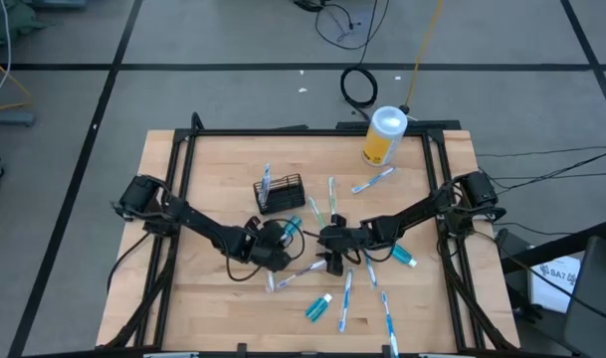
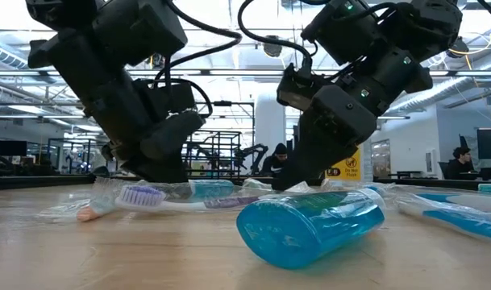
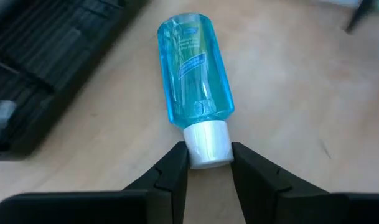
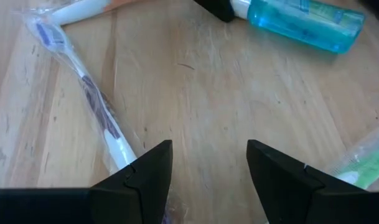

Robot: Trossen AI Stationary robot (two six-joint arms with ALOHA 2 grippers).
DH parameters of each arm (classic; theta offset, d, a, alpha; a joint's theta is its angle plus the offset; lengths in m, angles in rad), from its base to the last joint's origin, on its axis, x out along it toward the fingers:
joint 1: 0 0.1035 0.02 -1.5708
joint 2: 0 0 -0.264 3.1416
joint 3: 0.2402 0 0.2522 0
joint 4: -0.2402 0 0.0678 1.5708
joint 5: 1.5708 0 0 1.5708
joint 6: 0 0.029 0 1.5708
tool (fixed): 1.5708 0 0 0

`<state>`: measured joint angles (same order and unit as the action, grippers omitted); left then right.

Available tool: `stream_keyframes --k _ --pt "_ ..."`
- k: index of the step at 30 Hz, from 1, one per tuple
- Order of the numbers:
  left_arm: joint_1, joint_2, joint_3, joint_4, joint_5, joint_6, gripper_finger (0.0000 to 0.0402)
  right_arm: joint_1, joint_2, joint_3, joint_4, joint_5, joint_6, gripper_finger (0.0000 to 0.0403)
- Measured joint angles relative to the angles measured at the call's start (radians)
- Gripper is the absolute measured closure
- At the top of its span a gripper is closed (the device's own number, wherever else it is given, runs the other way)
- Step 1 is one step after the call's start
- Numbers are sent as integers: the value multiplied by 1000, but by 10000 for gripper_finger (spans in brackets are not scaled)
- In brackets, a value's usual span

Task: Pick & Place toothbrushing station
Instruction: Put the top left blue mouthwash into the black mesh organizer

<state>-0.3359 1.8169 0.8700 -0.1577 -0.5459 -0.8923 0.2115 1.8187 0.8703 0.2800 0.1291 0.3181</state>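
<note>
A pale wood table point(image 1: 203, 298) stands on grey floor; beyond it, an open workshop. One black caddy point(image 1: 280, 193) sits left of centre, one yellow canister point(image 1: 383, 136) at the back. Three teal tubes and about eight toothbrushes lie scattered. The left gripper point(image 3: 208, 163) pinches one tube point(image 3: 193, 68) by its white cap; the right gripper point(image 4: 209, 163) hangs beside it, fingers apart.

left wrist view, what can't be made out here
- Blue bottle: label print too blurred to read.
- Black caddy: cut off by the picture's edge; contents unseen.
- Left claw: fingers flank the white cap; whether they grip it is unclear.
</note>
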Motion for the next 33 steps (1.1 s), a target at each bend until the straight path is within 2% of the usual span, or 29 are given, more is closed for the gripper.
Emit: stream_keyframes --k 4,7,13,22,27,29,33 --pt "-3 -67 0 -1 66 121 296 0 0 0 12 2 -40 204" --pt "5 -126 0 -5 165 201 301 0 0 -1 47 3 -99 204" --pt "43 -203 2 -39 362 208 295 18 0 -2 171 7 -268 204" --pt "101 -214 2 -108 416 183 294 113 1 -1 441 6 -497 204" --pt "110 -215 2 -59 464 192 294 113 1 0 502 142 -701 204" --pt "113 -215 2 -41 484 192 293 91 1 0 497 152 -711 202" --pt "123 -215 2 -6 486 200 293 47 1 0 461 61 -646 189"
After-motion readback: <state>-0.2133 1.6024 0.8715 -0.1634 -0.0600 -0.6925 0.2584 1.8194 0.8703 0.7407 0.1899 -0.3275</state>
